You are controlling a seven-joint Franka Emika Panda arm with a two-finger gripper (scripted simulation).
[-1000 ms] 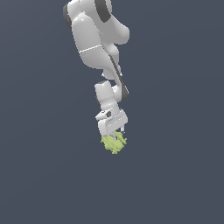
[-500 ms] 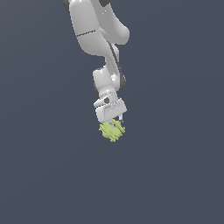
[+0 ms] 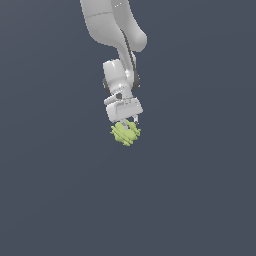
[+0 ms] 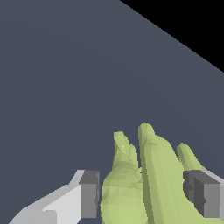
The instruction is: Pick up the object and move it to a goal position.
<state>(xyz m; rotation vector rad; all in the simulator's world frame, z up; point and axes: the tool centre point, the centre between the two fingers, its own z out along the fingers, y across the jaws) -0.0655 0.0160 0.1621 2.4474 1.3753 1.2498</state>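
Exterior view: 1 white Franka Panda arm descends from the upper edge of the frame over a uniform dark grey-blue ground. Its wrist segment points downward and ends in the white gripper. The object, a yellow-green lump with ridged, spiky bumps, sits directly beneath the gripper body, caught between the 2 short fingers. The object's upper part is partly masked by the gripper, while its lower part projects clear below the fingertips. No shadow or contact mark is visible beneath the object, so whether it is raised off the ground cannot be told from this view.

Wrist view: the object fills the space between the 2 grey finger pads. Several elongated, finger-like ridges extend away from the camera. 1 pad lies against one flank of the object; the opposite pad meets a ridge on the other flank. The gripper is thus clenched on the object, with the jaws held apart by roughly the object's width. Behind it lies the same grey-blue ground, bounded by a straight diagonal edge, beyond which 1 corner of the frame is black.
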